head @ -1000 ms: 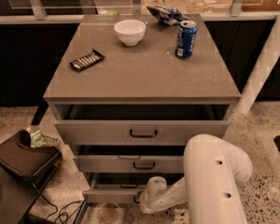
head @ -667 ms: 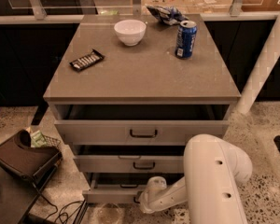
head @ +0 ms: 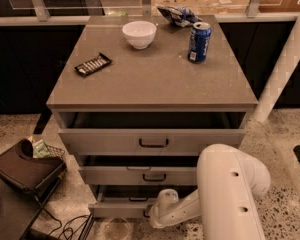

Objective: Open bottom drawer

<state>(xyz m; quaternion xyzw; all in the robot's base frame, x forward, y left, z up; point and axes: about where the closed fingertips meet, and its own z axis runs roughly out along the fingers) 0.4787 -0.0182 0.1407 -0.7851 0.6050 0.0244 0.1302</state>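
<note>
While the white arm [head: 231, 194] fills the lower right of the camera view, its end effector [head: 151, 215] sits low against the middle of the bottom drawer [head: 117, 209], at the spot where a small dark mark shows on the front. Cannot tell whether the end effector is open or closed; the wrist hides it. The bottom drawer runs to both sides of the end effector, a slim grey front standing a little out from the cabinet, with a dark gap above its top edge. Directly above the end effector is the middle drawer [head: 115, 175], also standing partly out, its dark bar handle just above and slightly left. Higher still is the top drawer [head: 100, 141], widest of the three, likewise ajar, handle near centre. Well above the end effector lies the grey tabletop [head: 155, 84]. On it: a white bowl [head: 139, 34] far up and slightly left, a blue soda can [head: 199, 42] up and to the right, a crumpled snack bag [head: 177, 15] beyond the can at the far edge, and a dark wrapped bar [head: 93, 64] up and to the left. Far left of the end effector, on the speckled floor [head: 282, 149], a dark bag [head: 25, 170] rests beside a wire basket.
</note>
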